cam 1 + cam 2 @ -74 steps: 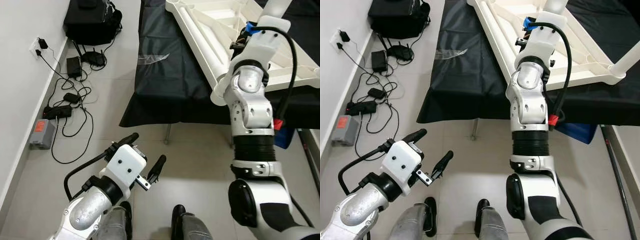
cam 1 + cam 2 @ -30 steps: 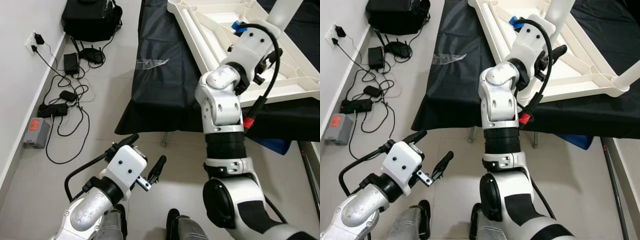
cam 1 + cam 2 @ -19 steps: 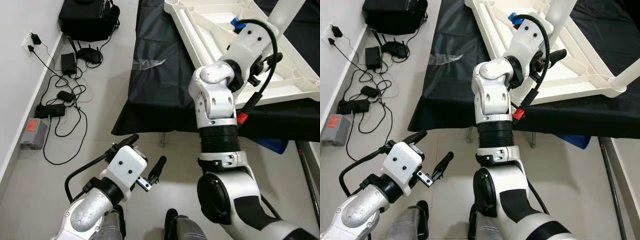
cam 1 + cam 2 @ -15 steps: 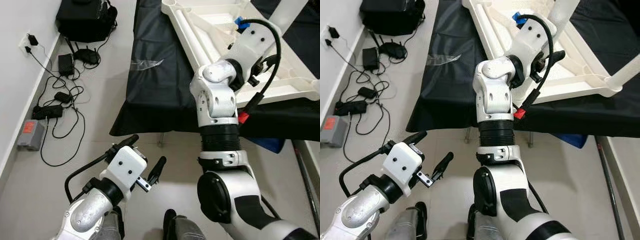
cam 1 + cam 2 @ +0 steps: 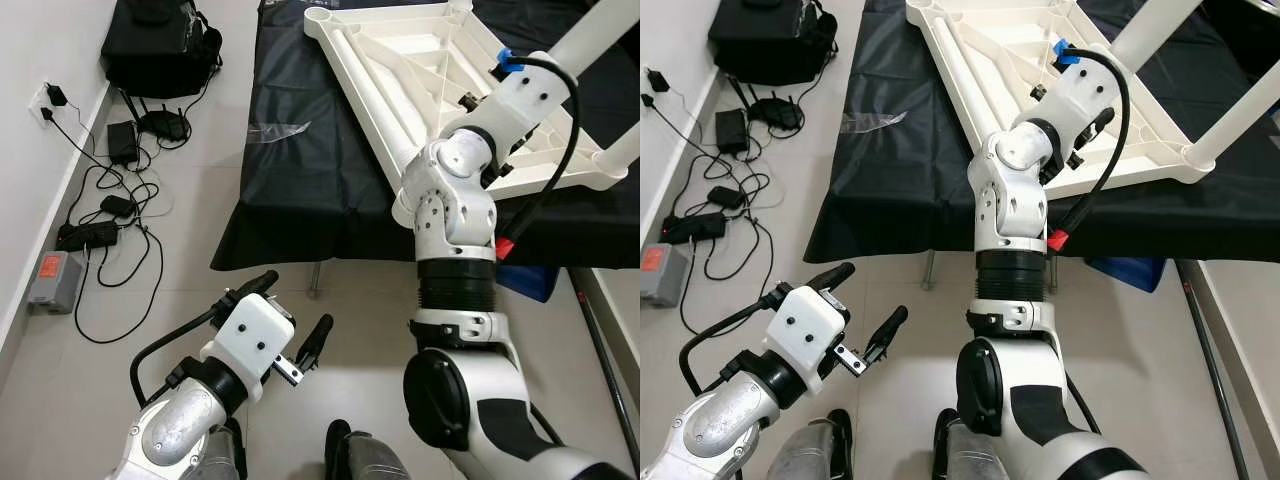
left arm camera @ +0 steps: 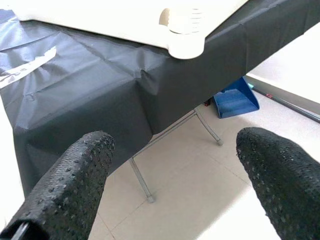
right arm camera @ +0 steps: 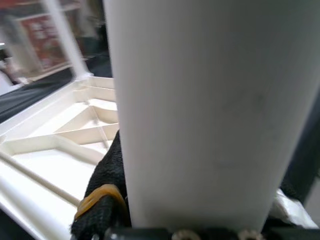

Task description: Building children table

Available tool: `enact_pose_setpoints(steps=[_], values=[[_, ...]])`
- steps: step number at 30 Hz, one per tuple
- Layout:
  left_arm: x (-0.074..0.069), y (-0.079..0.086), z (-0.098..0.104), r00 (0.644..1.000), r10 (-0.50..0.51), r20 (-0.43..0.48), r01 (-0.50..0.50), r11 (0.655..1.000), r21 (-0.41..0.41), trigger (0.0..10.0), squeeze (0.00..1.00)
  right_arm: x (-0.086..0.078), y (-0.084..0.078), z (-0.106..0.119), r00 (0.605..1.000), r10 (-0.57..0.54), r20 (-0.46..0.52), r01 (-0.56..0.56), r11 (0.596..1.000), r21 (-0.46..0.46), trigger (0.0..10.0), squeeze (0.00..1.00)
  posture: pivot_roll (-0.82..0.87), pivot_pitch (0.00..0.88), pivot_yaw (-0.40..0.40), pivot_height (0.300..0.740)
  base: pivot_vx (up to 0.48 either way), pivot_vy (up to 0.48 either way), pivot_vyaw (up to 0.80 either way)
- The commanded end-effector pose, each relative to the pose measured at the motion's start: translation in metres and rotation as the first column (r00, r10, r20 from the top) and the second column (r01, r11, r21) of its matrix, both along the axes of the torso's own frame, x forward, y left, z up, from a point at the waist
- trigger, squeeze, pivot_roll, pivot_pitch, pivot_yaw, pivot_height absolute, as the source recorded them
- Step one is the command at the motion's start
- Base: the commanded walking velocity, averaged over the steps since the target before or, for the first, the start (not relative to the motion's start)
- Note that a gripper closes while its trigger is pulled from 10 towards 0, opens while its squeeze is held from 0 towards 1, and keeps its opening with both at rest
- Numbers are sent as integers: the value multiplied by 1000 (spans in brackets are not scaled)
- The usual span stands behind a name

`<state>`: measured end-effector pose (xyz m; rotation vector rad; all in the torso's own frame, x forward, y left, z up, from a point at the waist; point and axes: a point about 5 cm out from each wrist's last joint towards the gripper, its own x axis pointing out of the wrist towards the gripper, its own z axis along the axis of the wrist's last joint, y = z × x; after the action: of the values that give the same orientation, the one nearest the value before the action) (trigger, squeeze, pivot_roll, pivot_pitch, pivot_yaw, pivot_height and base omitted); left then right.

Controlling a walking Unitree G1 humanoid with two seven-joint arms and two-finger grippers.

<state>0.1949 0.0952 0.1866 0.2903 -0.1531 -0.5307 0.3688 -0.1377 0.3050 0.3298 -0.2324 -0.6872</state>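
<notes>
Lying upside down on the black-covered table (image 5: pixel 300 180) at upper centre, the white tabletop (image 5: pixel 400 60) is being fitted with a white leg (image 7: pixel 210 110), clamped in the right gripper (image 7: pixel 115 200). Being rigid, light, smooth plastic, the leg is probably best gripped near its base. The left gripper (image 5: pixel 290 320) is being held apart, empty, at lower left.

You've got a desk (image 5: pixel 300 190) draped in black cloth (image 5: pixel 890 170), thin metal legs (image 5: pixel 314 280) showing under its front edge. On it lies a white table top (image 5: pixel 400 70), flipped, ribs up, one corner past the front edge. A clear plastic scrap (image 5: pixel 280 128) sits near the left edge. On the floor (image 5: pixel 200 250): black bag (image 5: pixel 155 45), cables (image 5: pixel 120 210), grey box (image 5: pixel 48 282), blue dustpan (image 5: pixel 528 280).
</notes>
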Motion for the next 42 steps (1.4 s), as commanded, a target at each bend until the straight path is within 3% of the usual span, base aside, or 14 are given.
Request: enact_pose_setpoints(steps=[1, 2, 4, 6, 8, 9, 10, 11, 16, 21, 33, 36, 40, 42], values=[[-1, -1, -2, 1000, 0, -6, 0, 1000, 5, 10000, 0, 7, -1, -50, 979, 40, -200, -38, 999, 12, 10000, 0, 161, 314, -69, 740, 0, 0, 0], [-1, -2, -2, 1000, 0, -4, 0, 1000, 4, 10000, 0, 6, 6, -22, 985, 172, -9, -172, 984, -54, 10000, 0, 166, 304, -69, 740, 0, 0, 0], [-1, -2, -2, 1000, 0, -4, 0, 1000, 4, 10000, 0, 6, 6, -22, 985, 172, -9, -172, 984, -54, 10000, 0, 166, 304, -69, 740, 0, 0, 0], [-1, -3, -2, 1000, -1, -3, 1, 1000, -2, 10000, 0, -10, 22, 34, 853, 430, 295, -356, 894, -273, 10000, 0, 161, 301, -66, 740, 0, 0, 0], [-1, -3, -2, 1000, -1, -3, 1, 1000, -2, 10000, 0, -10, 22, 34, 853, 430, 295, -356, 894, -273, 10000, 0, 161, 301, -66, 740, 0, 0, 0], [0, -3, -1, 1000, 1, -1, -1, 1000, -4, 10000, 0, -20, 28, 53, 763, 529, 371, -405, 839, -363, 10000, 0, 159, 286, -65, 740, 0, 0, 0], [0, -3, -1, 1000, 1, -1, -1, 1000, -4, 10000, 0, -20, 28, 53, 763, 529, 371, -405, 839, -363, 10000, 0, 159, 286, -65, 740, 0, 0, 0], [2, -2, -1, 1000, 4, 0, -4, 1000, -13, 10000, 0, -28, 31, 65, 703, 585, 404, -436, 804, -405, 10000, 0, 155, 283, -65, 740, 0, -300, 0], [3, -3, 0, 1000, 7, 0, -7, 1000, -22, 10000, 0, -34, 32, 72, 661, 618, 425, -456, 781, -426, 10000, 0, 154, 278, -63, 740, 153, -359, 0], [10, 2, 3, 998, 59, -14, -60, 996, -67, 10000, 0, -44, 32, 82, 535, 723, 437, -517, 689, -508, 10000, 0, 156, 281, -64, 740, 285, -382, 0], [14, 8, 4, 993, 118, 1, -118, 991, -58, 10000, 0, -39, 28, 74, 519, 766, 380, -542, 638, -547, 10000, 0, 155, 287, -60, 740, 308, -361, 0], [16, 9, 4, 992, 127, -4, -127, 990, -64, 10000, 0, -38, 29, 72, 497, 798, 341, -572, 596, -564, 10000, 0, 154, 286, -64, 740, 0, 0, 0], [17, 11, 2, 990, 140, -22, -141, 987, -81, 10000, 0, -36, 27, 67, 399, 881, 254, -650, 468, -599, 10000, 0, 154, 288, -65, 740, 0, 0, 0], [16, 10, 2, 990, 138, -22, -139, 987, -80, 10000, 0, -35, 23, 66, 413, 878, 241, -639, 468, -610, 10000, 0, 154, 290, -66, 740, 0, 0, 800]])
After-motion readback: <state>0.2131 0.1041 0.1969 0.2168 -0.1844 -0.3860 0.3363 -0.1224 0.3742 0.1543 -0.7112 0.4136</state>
